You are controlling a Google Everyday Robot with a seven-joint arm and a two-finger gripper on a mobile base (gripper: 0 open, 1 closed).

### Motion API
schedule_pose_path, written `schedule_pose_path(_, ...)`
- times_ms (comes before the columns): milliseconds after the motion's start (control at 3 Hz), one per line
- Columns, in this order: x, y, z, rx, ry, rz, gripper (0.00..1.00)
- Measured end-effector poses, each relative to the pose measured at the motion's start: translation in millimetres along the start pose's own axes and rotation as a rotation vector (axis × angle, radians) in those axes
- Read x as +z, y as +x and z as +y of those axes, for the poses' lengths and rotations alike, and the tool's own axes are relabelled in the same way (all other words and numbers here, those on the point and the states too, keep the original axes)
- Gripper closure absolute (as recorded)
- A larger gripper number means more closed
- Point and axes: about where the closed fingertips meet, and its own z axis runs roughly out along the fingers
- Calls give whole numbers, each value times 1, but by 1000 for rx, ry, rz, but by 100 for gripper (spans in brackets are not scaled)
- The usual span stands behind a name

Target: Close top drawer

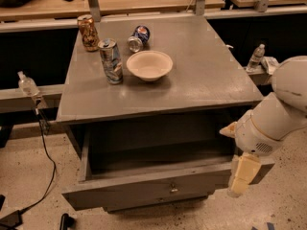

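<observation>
Bowl [149,64], cans [111,61] on cabinet top [206,75], up-left of claw [241,176]; top drawer [144,188] open, grey, just left of claw; claw open, empty.

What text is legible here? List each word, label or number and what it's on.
No text can be read.
Brown can, silver can, blue can: prints too blurred.
Bottle: label too small.
Bowl, top drawer: none.
Gripper, at the drawer's right front corner: none.

bowl [149,64] mid grey top [206,75]; dented can [111,61] upright just left of it; brown can [87,32] upright back left; blue can [138,37] lying behind bowl; water bottle [256,57] right; cable [45,152] on floor left; gripper [242,176] low right
</observation>
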Motion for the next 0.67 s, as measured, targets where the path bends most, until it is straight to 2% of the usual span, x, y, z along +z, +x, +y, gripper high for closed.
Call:
schedule_pose_path(333, 1, 0, -1, 0, -12, 0, 0)
schedule_pose_path(667, 9, 0, 11, -29, -57, -43, 17)
